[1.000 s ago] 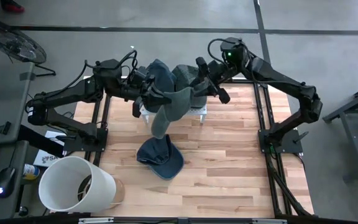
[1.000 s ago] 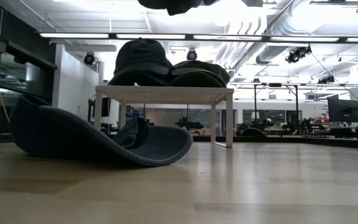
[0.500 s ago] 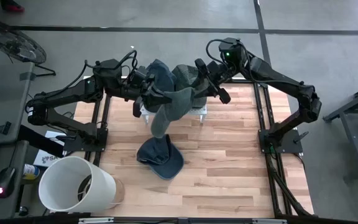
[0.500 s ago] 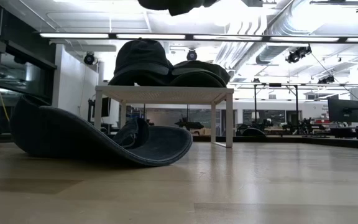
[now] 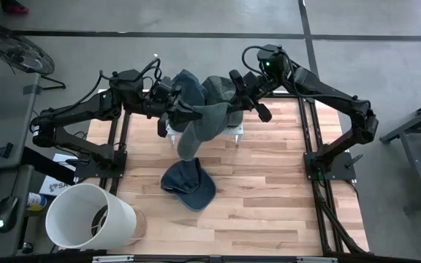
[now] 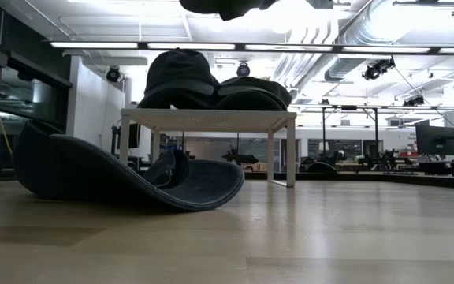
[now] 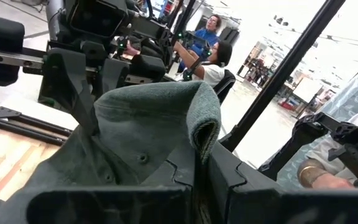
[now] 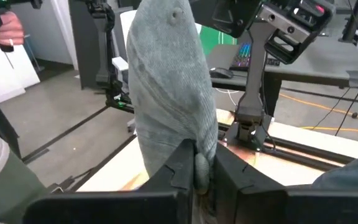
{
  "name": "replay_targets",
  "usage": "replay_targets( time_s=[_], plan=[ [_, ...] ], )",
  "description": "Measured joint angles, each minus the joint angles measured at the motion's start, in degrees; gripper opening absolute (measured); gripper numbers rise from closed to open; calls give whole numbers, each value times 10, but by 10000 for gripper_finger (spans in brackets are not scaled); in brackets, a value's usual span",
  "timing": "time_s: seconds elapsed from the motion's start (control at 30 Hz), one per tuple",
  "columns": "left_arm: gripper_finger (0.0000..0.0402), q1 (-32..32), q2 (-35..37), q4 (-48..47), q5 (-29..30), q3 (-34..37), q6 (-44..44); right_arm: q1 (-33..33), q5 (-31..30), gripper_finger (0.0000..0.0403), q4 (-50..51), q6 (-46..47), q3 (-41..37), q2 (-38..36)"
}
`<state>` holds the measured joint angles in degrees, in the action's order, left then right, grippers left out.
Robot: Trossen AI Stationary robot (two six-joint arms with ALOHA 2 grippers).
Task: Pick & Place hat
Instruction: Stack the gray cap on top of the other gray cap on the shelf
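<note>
A grey-green hat point(image 5: 205, 123) hangs in the air between my two grippers, above the small white stand point(image 6: 211, 118) at the far middle of the wooden table. My left gripper point(image 5: 177, 115) is shut on its left side, and my right gripper point(image 5: 234, 102) is shut on its right side. In the low view only the hat's underside point(image 6: 225, 6) shows at the top. A blue hat point(image 5: 188, 186) lies upside down on the wood, resting on its crown and brim point(image 6: 132, 177). Two dark hats point(image 6: 181, 75) point(image 6: 251, 93) sit on the stand's top. My left gripper pinches a folded-over edge of the grey-green hat point(image 7: 201, 134) between its two fingers, coming level from the table's left. The hat is lifted clear and stretches away toward the other gripper. My right gripper pinches the hat's edge point(image 8: 195, 154) between its two fingers, coming from the table's right. The cloth runs away from the fingers in slanting creases, and one end hangs down point(image 5: 188, 148).
A white bucket point(image 5: 88, 216) stands at the table's near left corner. Black frame rails point(image 5: 309, 139) run along both sides of the wood. People sit in the room beyond point(image 7: 213, 53). Open wood lies near and right of the blue hat.
</note>
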<state>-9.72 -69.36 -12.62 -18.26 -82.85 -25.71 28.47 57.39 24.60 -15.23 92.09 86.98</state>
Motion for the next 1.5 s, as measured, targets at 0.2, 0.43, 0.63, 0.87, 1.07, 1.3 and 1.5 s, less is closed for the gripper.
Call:
replay_targets(
  time_s=[0.2,0.43,0.63,0.87,1.07,1.3,1.5],
  plan=[
    [31,0,0,-14,48,0,3,0,23,20,1,30,0,-2],
    [120,0,0,-30,150,0,34,1,5,20,13,30,0,-41],
    [205,0,3,-25,242,0,63,5,-6,20,38,30,0,-85],
    [230,0,3,4,344,0,134,4,-37,20,45,53,0,-120],
    [231,0,3,24,461,0,202,9,-72,20,52,86,0,-117],
    [231,0,3,31,491,0,231,31,-115,20,42,168,0,-101],
    [231,0,3,31,491,0,255,53,-90,20,20,223,9,-101]
  ],
)
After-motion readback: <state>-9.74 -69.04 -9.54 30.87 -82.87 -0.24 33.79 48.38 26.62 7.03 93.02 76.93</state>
